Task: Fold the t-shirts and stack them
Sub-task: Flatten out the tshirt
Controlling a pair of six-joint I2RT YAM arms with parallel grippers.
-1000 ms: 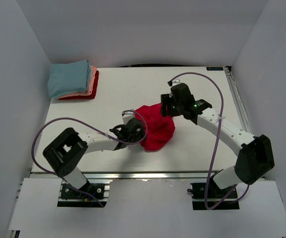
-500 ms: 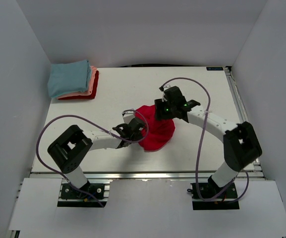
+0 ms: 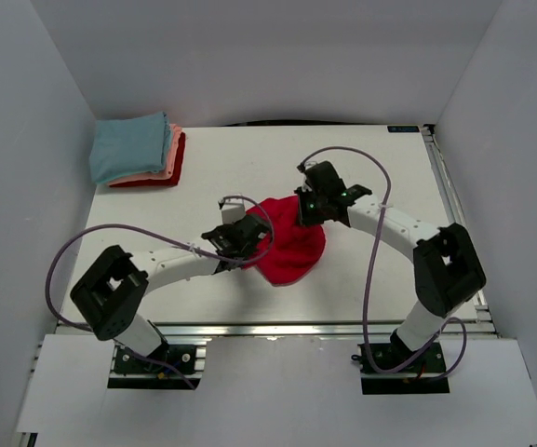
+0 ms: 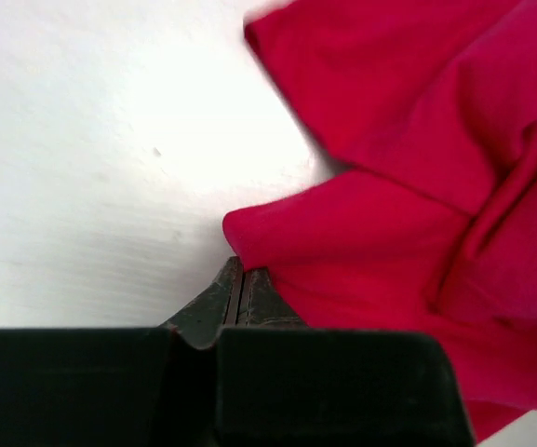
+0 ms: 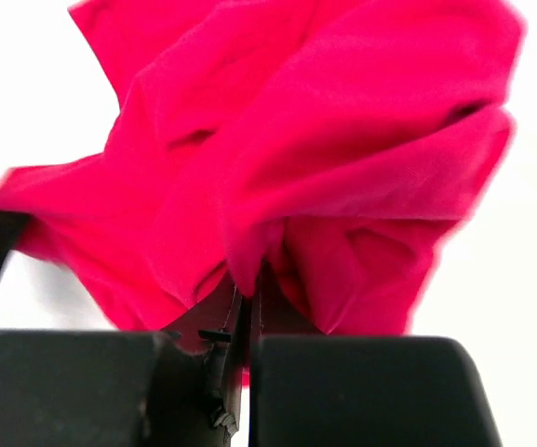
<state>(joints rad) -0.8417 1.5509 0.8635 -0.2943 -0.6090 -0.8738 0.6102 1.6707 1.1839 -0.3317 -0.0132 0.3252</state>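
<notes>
A crumpled bright red t-shirt [image 3: 291,247] lies in a heap at the middle of the table. My left gripper [image 3: 248,245] is at its left edge, jaws shut, with the cloth's corner [image 4: 249,233] pinched at the fingertips [image 4: 238,272]. At the heap's far right side, my right gripper [image 3: 302,213] is shut on a fold of the same shirt [image 5: 305,158], which hangs down between its fingers [image 5: 249,293]. A stack of folded t-shirts sits at the back left: light blue [image 3: 130,147] on top, salmon-pink [image 3: 171,156] under it, red [image 3: 153,181] at the bottom.
The white table [image 3: 249,168] is walled in by white panels at the left, back and right. A metal rail [image 3: 449,200] runs along the table's right edge. Purple cables [image 3: 380,251] loop above both arms.
Both grippers have gone from open to shut on the red shirt. The right arm came down onto the heap, and the left gripper slid a little farther up the shirt's left edge.
</notes>
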